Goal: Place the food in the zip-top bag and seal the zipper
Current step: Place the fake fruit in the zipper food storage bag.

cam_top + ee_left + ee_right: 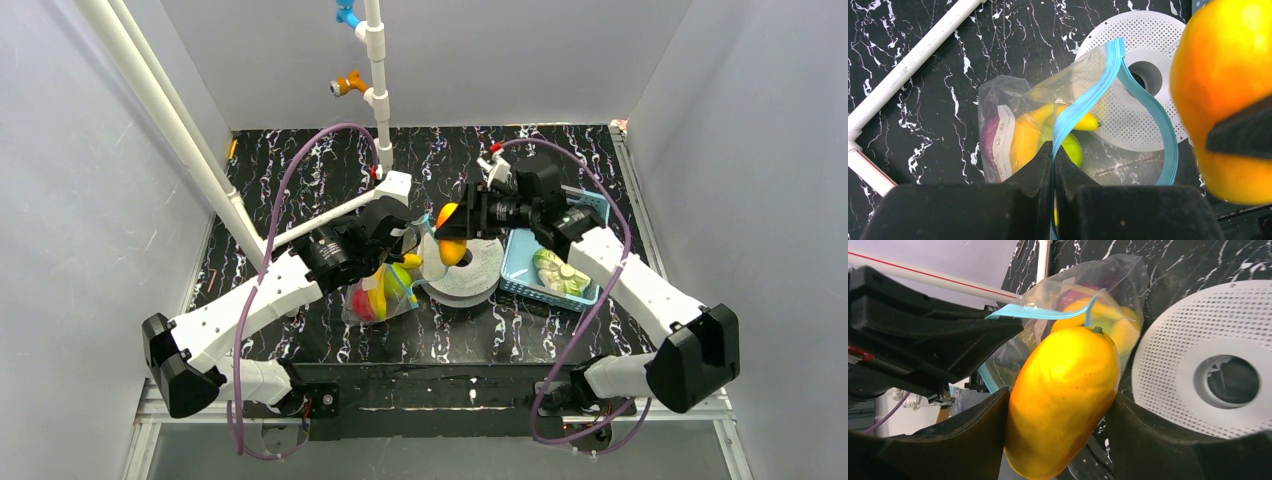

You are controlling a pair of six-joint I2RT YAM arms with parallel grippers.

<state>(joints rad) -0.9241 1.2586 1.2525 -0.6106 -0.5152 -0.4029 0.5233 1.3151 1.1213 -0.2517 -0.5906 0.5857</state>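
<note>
- Step in hand, by my judgement: loading the yellow-orange glossy toy fruit point(1228, 95) into the clear crinkly plastic zip-top bag point(998, 117). Sealing is not yet begun.
- Right tool point(1060, 407) is clamped on that fruit from both sides. It carries the fruit in the air just beside the bag mouth, stem end towards the opening.
- Left tool point(1053, 150) is closed on the teal-blue zipper strip point(1083, 107), pinching one lip and lifting it. The other lip bows away, so the mouth gapes over the white perforated plastic disc point(1148, 35).
- The bag's lower part rests on the black marbled tabletop point(300, 160) and holds yellow, green, purple and red pieces.
- Recommendation: I would feed the fruit stem end first between the two lips, clear of the pinched one. I would let go only once most of it sits below the strip.
- Risk: the fruit looks nearly as wide as the gap, and nudging the far lip could fold the mouth shut.
- The light-blue mesh plastic basket point(520, 285) holds a green-and-white piece point(560, 272), so I judge more loading comes before sealing.
</note>
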